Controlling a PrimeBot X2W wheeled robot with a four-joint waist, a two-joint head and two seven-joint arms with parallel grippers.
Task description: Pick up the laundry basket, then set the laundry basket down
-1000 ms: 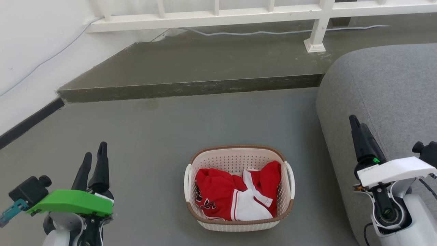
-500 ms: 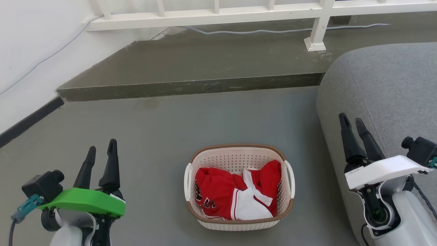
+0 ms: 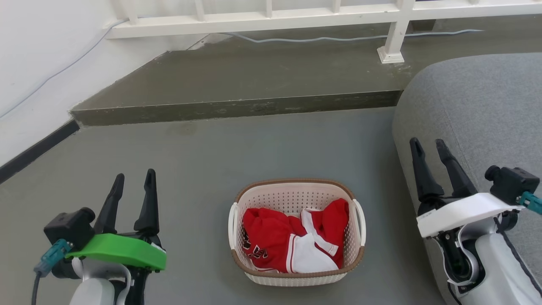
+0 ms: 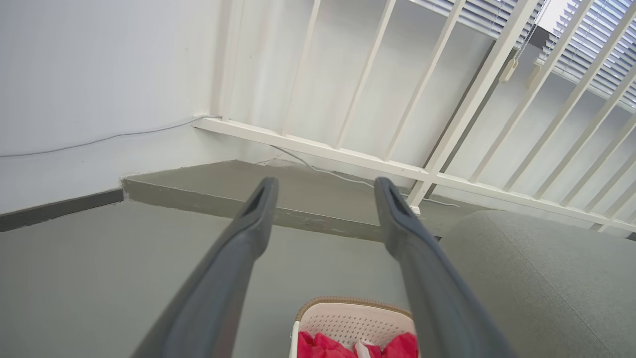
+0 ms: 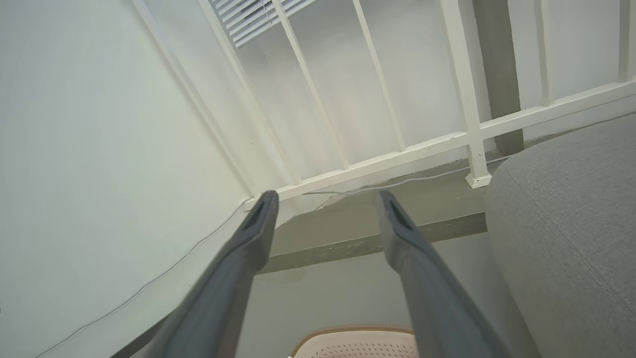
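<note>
The laundry basket (image 3: 296,277) stands on the grey floor at the lower middle of the head view, cream with a brown rim and white loop handles, holding red and white clothes (image 3: 292,243). My left gripper (image 3: 134,178) hovers open well to its left, fingers pointing up the view. To the basket's right my right gripper (image 3: 428,144) is open in front of the sofa. Neither touches the basket. The basket's far rim (image 4: 354,302) peeks in at the bottom of the left wrist view between the fingers, and the basket rim (image 5: 353,330) also shows at the bottom of the right wrist view.
A grey sofa (image 3: 478,110) fills the right side, close to the basket. A raised concrete step (image 3: 237,108) crosses the floor beyond, with a white railing (image 3: 394,38) and a cable on it. A white wall (image 3: 38,63) runs along the left.
Both grippers have moved inward toward the basket and slightly up the view. Their fingers have stayed open. The basket has stayed put.
</note>
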